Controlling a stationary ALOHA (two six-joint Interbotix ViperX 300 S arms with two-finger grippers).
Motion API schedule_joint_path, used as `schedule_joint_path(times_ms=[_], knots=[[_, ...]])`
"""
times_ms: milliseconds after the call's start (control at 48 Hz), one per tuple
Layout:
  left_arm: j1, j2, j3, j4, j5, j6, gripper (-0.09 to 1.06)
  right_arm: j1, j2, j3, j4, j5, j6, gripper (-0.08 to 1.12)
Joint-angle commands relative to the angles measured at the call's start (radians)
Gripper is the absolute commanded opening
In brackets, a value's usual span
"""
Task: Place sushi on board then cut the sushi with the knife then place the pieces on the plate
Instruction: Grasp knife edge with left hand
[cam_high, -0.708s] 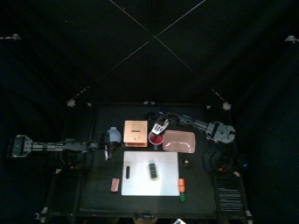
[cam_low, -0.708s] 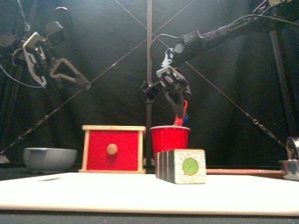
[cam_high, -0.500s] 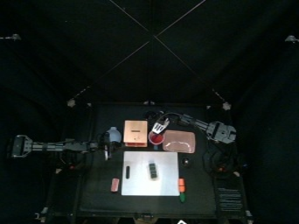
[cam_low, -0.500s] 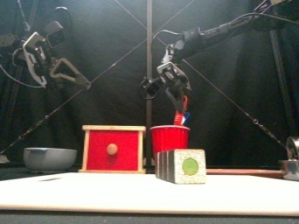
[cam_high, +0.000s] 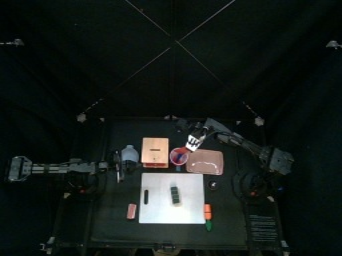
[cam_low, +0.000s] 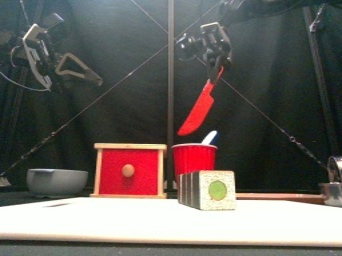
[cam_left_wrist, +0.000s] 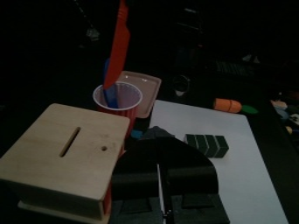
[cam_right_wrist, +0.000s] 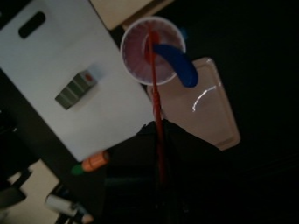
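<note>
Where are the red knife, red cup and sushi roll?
red knife (cam_low: 201, 105), front view, middle of blade
red cup (cam_low: 195, 160), front view, front wall
sushi roll (cam_low: 210, 189), front view, near end face

Dim, seemingly top-lit (bright board)

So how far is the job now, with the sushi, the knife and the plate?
Done: the sushi roll lies whole on the white board. In hand: the right gripper holds the red knife above the red cup. Left: cutting the roll and moving pieces to the empty pink tray. The left gripper hangs aside, near the wooden box.
</note>
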Motion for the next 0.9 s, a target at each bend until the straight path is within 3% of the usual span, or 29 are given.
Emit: schedule_joint_path(times_ms=[21,208,333,583,771,896], knots=[[-0.003,-0.002,-0.031,0.011,-0.005,0.002,0.07,0.086,-0.124,0.077,-0.069,-0.109,0.002,0.34],[-0.006,-0.002,-0.043,0.011,-0.005,0.002,0.31,0.236,-0.259,0.327,-0.172,-0.373,0.020,0.34],[-0.012,0.006,-0.051,0.012,-0.005,0.000,0.49,0.305,-0.341,0.491,-0.179,-0.604,0.026,0.34],[-0.109,0.055,-0.103,0.009,-0.002,-0.002,0.82,0.336,-0.437,0.793,-0.140,-1.026,0.021,0.34],[-0.175,0.144,-0.153,-0.003,0.020,-0.005,0.90,0.354,-0.454,0.956,-0.144,-1.284,0.020,0.34],[-0.186,0.227,-0.201,-0.054,0.060,-0.005,0.90,0.364,-0.453,1.011,-0.146,-1.401,0.020,0.34]])
